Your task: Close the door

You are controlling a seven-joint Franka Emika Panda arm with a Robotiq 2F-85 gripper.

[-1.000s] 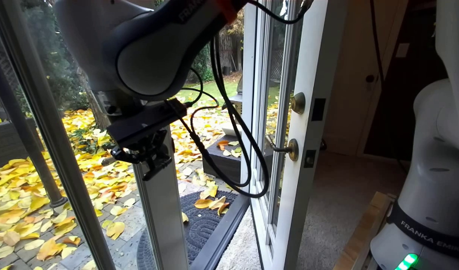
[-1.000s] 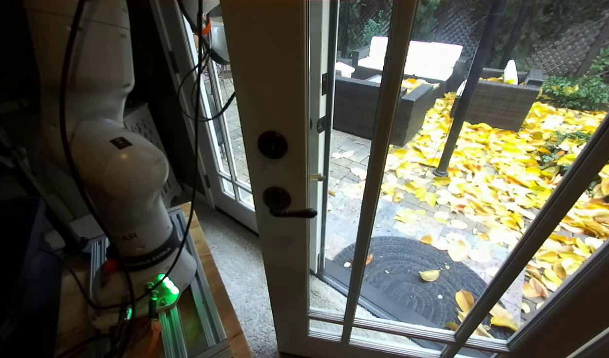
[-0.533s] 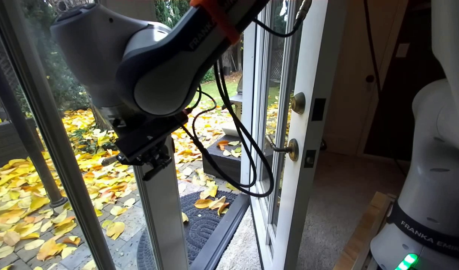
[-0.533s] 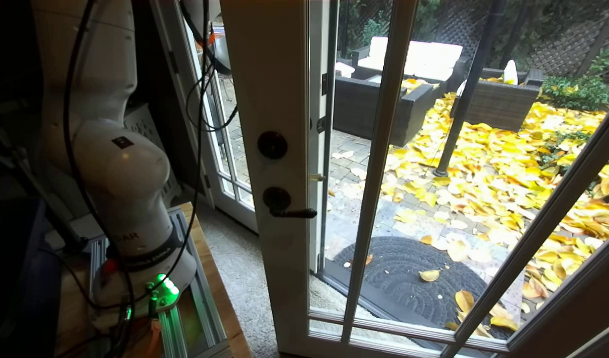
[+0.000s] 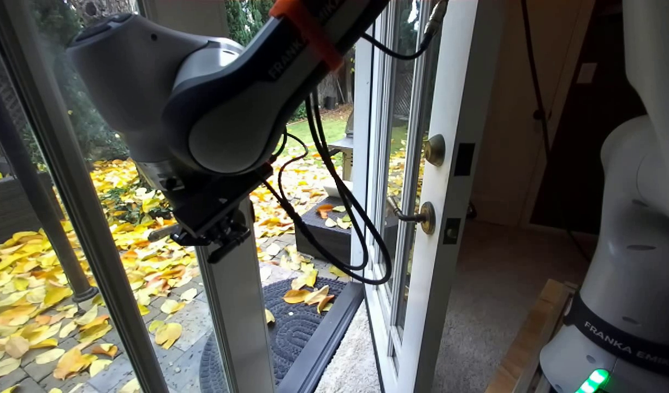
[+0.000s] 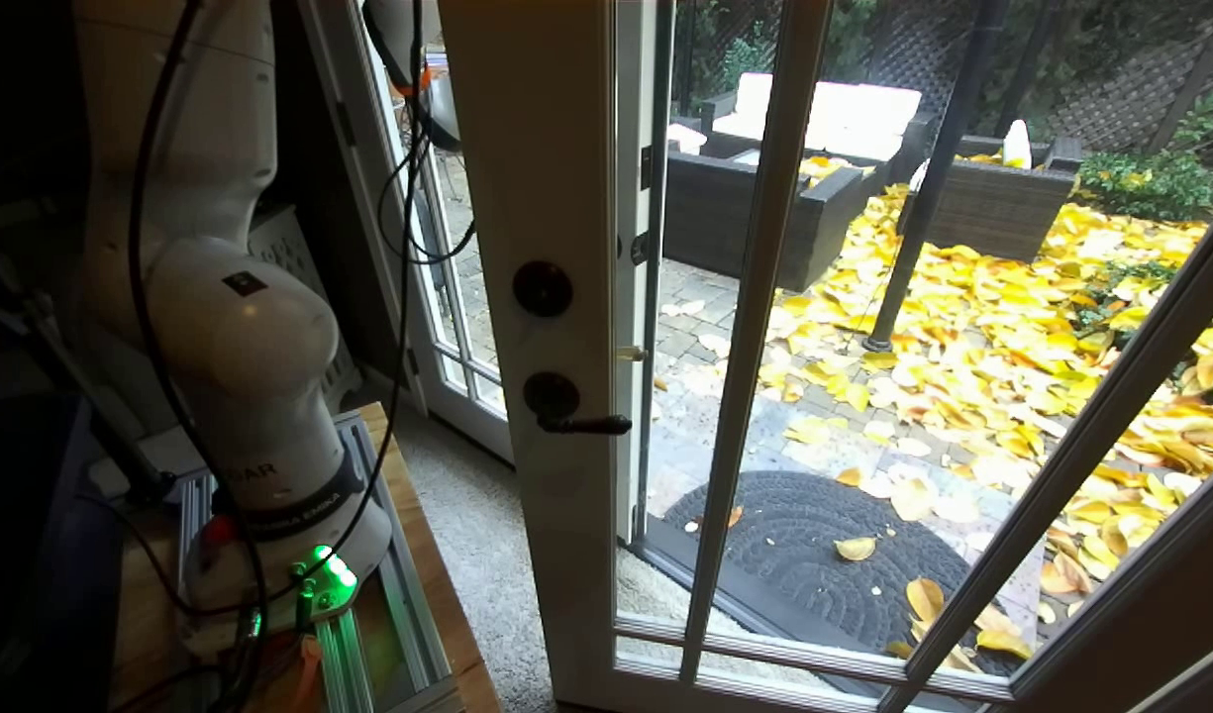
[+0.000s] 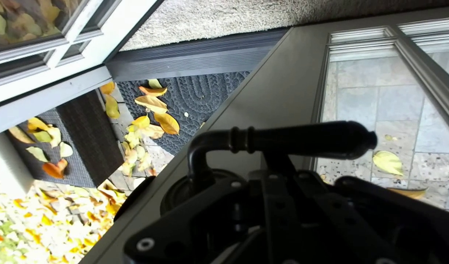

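Observation:
The door (image 5: 449, 164) is tall and white-framed with glass panes. It stands open, swung inward, with a brass lever (image 5: 421, 217) and deadbolt (image 5: 434, 150). In an exterior view its other face shows a dark lever (image 6: 586, 424). In the wrist view the door (image 7: 118, 25) shows at top left, away from my gripper. My gripper (image 7: 279, 163) looks shut, at the narrower panel (image 7: 279, 77). Its fingertips run behind that panel's black lever (image 7: 312, 139), which hides their ends. I cannot tell whether they touch it. In an exterior view my gripper (image 5: 209, 239) is above that lever (image 5: 229, 248).
Cable loops (image 5: 386, 262) hang from the arm between the panel and the door. A dark threshold (image 5: 323, 338) and a ribbed mat (image 6: 814, 555) lie in the doorway. The robot base (image 6: 299, 495) stands on a wooden bench beside the door.
The forearm has lowered and the wrist has tilted, bringing my gripper down toward the black lever on the panel. The cables swung with it. The door has not moved.

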